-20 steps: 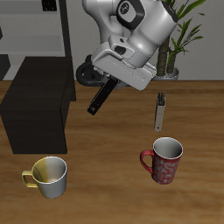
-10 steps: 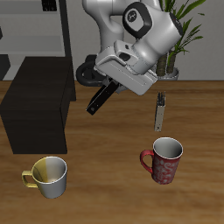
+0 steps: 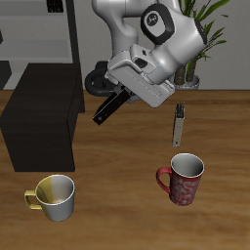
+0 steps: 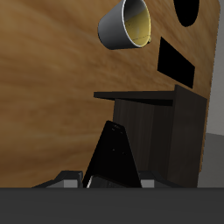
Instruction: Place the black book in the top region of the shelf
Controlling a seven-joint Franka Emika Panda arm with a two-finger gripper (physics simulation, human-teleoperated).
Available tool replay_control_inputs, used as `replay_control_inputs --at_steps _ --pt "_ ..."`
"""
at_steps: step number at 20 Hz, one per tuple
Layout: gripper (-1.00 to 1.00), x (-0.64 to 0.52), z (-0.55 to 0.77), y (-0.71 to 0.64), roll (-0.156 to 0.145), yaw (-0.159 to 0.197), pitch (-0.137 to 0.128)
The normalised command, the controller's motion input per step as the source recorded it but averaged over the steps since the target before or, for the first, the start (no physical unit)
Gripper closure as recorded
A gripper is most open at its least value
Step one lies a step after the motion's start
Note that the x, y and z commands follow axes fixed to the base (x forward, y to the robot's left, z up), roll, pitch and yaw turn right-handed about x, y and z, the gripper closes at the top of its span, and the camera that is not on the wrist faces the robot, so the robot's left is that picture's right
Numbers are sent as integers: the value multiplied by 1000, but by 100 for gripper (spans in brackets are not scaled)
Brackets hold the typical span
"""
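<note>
Table (image 3: 117, 195): brown wood, far below the hand.
Shelf (image 3: 39, 122): a big, low black box. It sits on the table, beside the hand and lower than it. In the wrist view the shelf (image 4: 162, 131) is just past the book's end.
Robot arm (image 3: 146, 39): white and grey, bent over the table.
Hand (image 3: 119, 95): up in the air, near the shelf. Its fingers are pressed tight on the black book.
Black book (image 3: 110, 105): thin, tilted, sticking out from the hand and pointing down toward the shelf. It is in the air, not touching the shelf. The wrist view shows the black book (image 4: 112, 157) held close.
Yellow mug (image 3: 54, 195): on the table, far below the hand, near the front edge.
Red mug (image 3: 183, 179): on the table, also far below.
Grey book (image 3: 179, 124): standing up, small, past the hand on the side away from the shelf.
</note>
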Motion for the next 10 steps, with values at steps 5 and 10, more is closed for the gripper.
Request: replay_control_inputs --at_steps 5,10 --pt "100 73 -18 -183 -83 -39 17" --pt "100 56 -49 -12 -17 11 -22"
